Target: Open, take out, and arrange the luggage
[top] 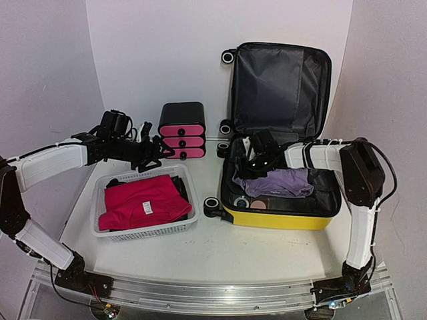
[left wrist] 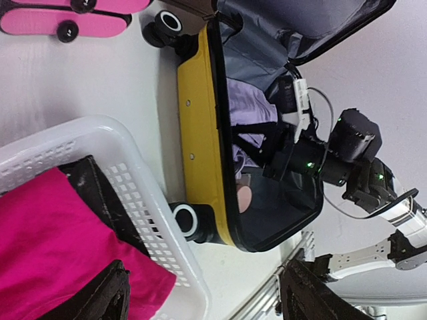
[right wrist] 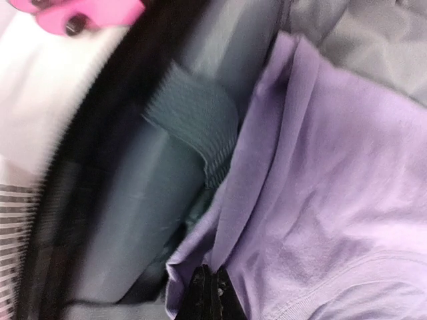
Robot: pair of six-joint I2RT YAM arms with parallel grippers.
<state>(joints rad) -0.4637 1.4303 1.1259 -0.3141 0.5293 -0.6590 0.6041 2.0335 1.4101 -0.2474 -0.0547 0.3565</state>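
The luggage (top: 280, 219) lies open on the right, yellow shell down and its dark grey lined lid (top: 280, 87) upright. A purple garment (top: 283, 181) lies inside it. My right gripper (top: 257, 167) reaches into the shell at the garment's left end. In the right wrist view its fingertips (right wrist: 210, 283) are pressed together on a fold of the purple garment (right wrist: 333, 187). My left gripper (top: 157, 152) hangs open above the far edge of the white basket (top: 143, 230). In its own view the gripper (left wrist: 207, 293) has nothing between its wide-set fingers.
A red garment (top: 143, 203) and dark clothing fill the basket. A black-and-pink drawer box (top: 182, 130) stands behind it, left of the luggage. A grey elastic strap (right wrist: 200, 127) crosses the lining beside the purple garment. Round items (top: 259, 202) lie in the shell's front.
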